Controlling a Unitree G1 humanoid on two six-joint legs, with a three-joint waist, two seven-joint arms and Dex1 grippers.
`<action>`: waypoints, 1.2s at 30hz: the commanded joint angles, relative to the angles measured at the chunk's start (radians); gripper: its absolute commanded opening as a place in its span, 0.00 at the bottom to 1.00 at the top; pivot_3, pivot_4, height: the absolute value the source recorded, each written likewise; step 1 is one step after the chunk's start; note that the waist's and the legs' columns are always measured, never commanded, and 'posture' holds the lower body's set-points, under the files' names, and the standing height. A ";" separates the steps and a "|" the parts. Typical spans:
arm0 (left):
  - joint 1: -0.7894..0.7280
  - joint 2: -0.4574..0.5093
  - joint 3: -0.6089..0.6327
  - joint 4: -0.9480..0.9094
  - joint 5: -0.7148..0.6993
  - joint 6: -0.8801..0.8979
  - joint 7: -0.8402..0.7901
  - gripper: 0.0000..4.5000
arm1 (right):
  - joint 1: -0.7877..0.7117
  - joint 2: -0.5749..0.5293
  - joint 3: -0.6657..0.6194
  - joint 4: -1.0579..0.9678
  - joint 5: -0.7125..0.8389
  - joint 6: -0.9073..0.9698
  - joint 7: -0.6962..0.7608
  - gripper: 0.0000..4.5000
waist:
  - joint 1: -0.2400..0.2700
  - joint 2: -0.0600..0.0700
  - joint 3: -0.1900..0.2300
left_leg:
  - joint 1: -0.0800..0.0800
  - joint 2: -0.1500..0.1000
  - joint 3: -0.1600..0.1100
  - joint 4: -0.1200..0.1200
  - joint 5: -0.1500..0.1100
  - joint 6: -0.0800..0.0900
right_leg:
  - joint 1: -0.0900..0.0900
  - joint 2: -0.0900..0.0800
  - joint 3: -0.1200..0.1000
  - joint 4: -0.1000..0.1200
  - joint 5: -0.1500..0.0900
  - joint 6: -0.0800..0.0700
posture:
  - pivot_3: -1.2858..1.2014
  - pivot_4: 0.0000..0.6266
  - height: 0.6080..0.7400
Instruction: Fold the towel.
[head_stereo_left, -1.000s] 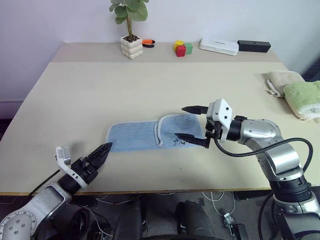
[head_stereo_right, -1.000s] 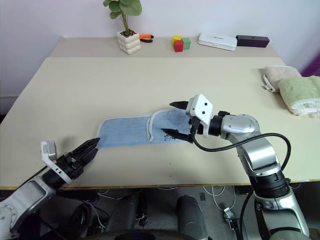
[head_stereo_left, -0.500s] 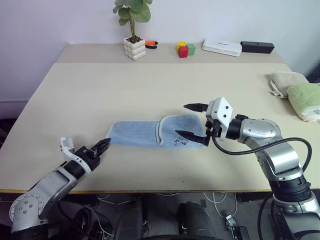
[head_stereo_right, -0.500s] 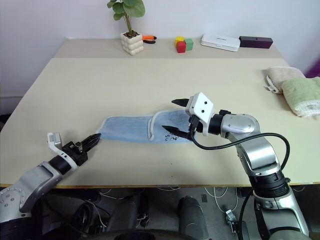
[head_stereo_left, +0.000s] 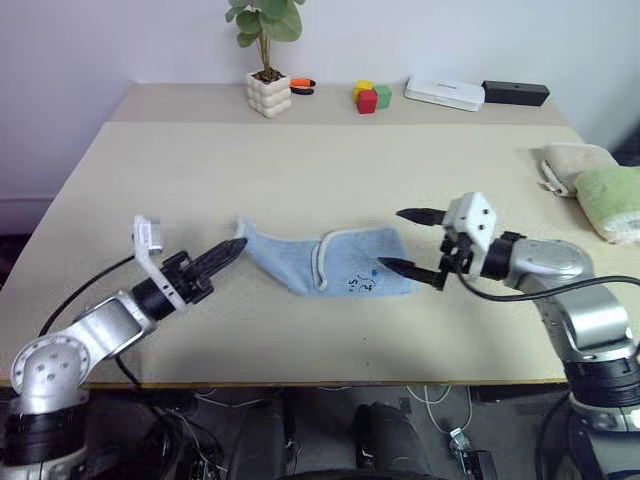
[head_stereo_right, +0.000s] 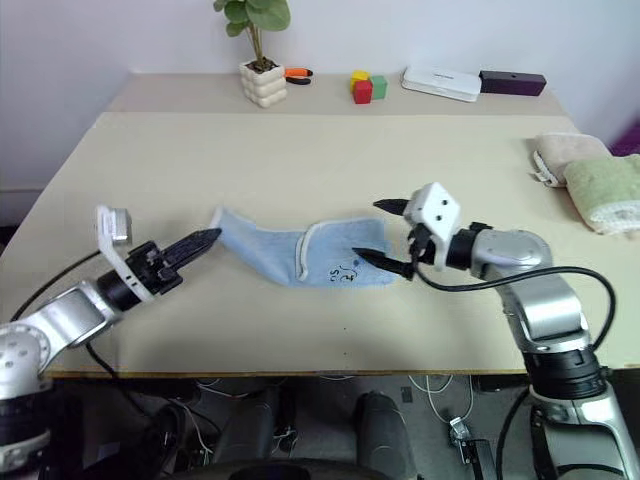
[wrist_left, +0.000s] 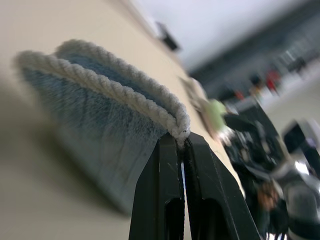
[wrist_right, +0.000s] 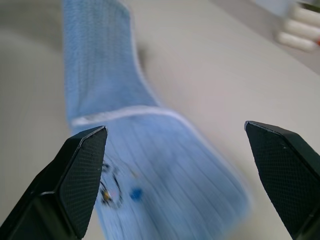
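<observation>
The light blue towel (head_stereo_left: 330, 265) lies as a long folded strip across the middle of the table, with a whitish hem and a small dark embroidered mark near its right end. My left gripper (head_stereo_left: 236, 245) is shut on the towel's left end and holds that end lifted off the table; the left wrist view shows the whitish hem (wrist_left: 150, 105) pinched at my fingertips (wrist_left: 167, 150). My right gripper (head_stereo_left: 408, 240) hangs open above the towel's right end, not touching it. The right wrist view shows the towel (wrist_right: 125, 165) between and beyond its spread fingers (wrist_right: 82, 165).
A green folded towel (head_stereo_left: 610, 195) and a beige one (head_stereo_left: 568, 160) lie at the table's right edge. Along the back stand a potted plant (head_stereo_left: 266, 70), coloured blocks (head_stereo_left: 367, 97), a white box (head_stereo_left: 444, 94) and a black bar (head_stereo_left: 515, 93).
My left gripper shut on the towel's left end, then rose and moved right, lifting that end. My right gripper drew back to the right over the towel, staying open.
</observation>
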 joint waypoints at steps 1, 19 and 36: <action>-0.144 -0.040 -0.137 0.026 0.195 -0.069 -0.176 0.02 | 0.020 -0.045 -0.071 0.017 0.011 -0.031 0.023 1.00 | 0.002 -0.001 0.001 | 0.000 0.000 0.000 0.000 0.000 0.000 | 0.000 0.001 0.000 -0.001 0.000 0.000 | 0.52 0.24 0.96; -0.546 -0.478 -0.582 0.577 0.880 -0.346 -0.537 0.02 | 0.133 -0.097 -0.229 -0.031 -0.004 -0.049 -0.084 1.00 | 0.003 -0.003 0.003 | 0.000 0.002 -0.001 0.001 0.000 0.000 | 0.003 0.006 -0.001 -0.004 0.003 0.006 | 0.52 0.24 0.96; -0.576 -0.619 -0.568 0.753 1.065 -0.372 -0.620 0.33 | 0.165 -0.106 -0.243 -0.085 -0.013 -0.046 -0.149 1.00 | 0.003 -0.003 0.003 | -0.001 0.002 -0.005 0.001 0.000 0.000 | 0.003 0.006 -0.001 -0.004 0.002 0.005 | 0.52 0.24 0.96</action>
